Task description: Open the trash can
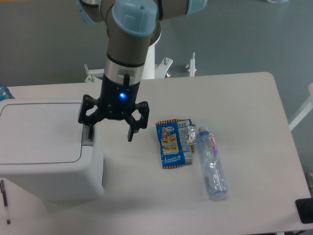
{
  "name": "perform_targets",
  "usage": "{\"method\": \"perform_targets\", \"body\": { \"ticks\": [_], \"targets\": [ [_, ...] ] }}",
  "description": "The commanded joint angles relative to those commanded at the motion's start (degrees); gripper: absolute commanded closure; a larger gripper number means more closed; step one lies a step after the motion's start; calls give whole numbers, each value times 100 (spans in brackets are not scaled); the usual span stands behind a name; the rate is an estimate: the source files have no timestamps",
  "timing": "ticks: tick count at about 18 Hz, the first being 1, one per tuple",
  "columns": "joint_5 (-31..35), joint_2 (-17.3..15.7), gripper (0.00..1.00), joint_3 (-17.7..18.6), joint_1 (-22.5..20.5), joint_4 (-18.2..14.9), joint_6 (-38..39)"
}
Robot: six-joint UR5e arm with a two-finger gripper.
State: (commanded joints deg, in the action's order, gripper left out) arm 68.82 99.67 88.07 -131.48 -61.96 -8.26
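The trash can [46,152] is a large white boxy bin on the left of the table, its flat lid [41,132] down. My gripper [110,134] hangs open at the bin's right edge. Its left finger [90,131] points down onto the grey push-button tab [87,139] at the lid's right side; whether it touches I cannot tell. The right finger [131,132] hangs past the bin's wall, over bare table. Nothing is held between the fingers.
A blue and silver snack bag [174,142] lies right of the gripper, and an empty clear plastic bottle [211,163] lies beside it. A pen [5,201] rests at the front left. A dark object [304,210] sits at the front right corner.
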Motion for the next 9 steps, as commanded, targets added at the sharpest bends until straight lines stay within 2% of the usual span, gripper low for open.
{"method": "perform_targets", "body": {
  "ticks": [9],
  "targets": [
    [0, 35, 0, -9, 0, 18, -35]
  ]
}}
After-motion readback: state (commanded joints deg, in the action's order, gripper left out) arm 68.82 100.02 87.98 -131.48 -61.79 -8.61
